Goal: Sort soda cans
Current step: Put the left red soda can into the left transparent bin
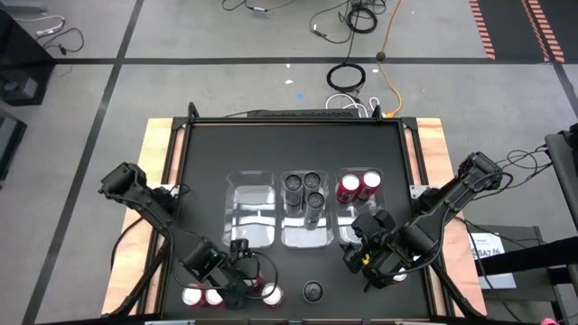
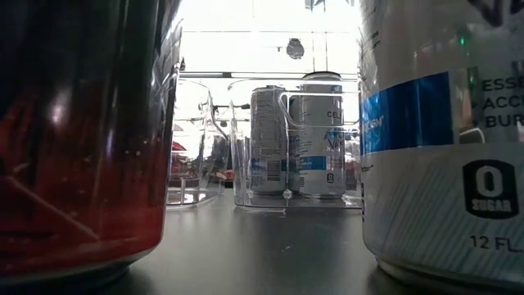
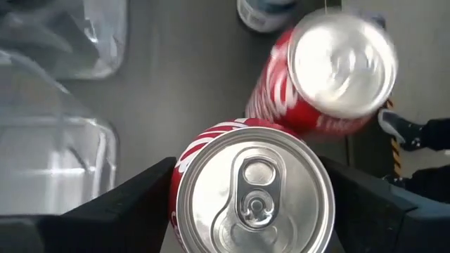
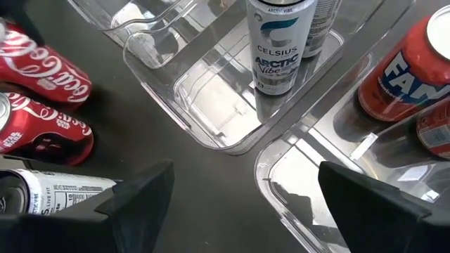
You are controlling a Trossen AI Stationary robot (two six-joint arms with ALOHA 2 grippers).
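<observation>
Near the table's front edge stand three red soda cans (image 1: 191,295), (image 1: 214,295), (image 1: 271,294) and one dark-topped silver can (image 1: 312,291). My left gripper (image 1: 242,287) slants down over one red can (image 3: 253,197), which is held up off the table with a finger on each side of it. A second red can (image 3: 330,70) stands just beyond. The middle clear bin (image 1: 305,236) holds three dark-topped cans (image 1: 305,191). The right bin (image 1: 348,221) holds two red cans (image 1: 358,187). My right gripper (image 1: 357,260) hangs open above the table, at the right bin's near end. My left gripper has its two fingers (image 3: 140,204) close against opposite sides of the red can's upper wall (image 3: 179,172), coming at it from above on a slant. They grip the can. The can is lifted off the table.
The left clear bin (image 1: 248,212) has nothing in it. In the low view a red can (image 2: 82,139) and a silver-white can (image 2: 446,139) stand close to the camera. Bare black table lies between the bins and the front cans.
</observation>
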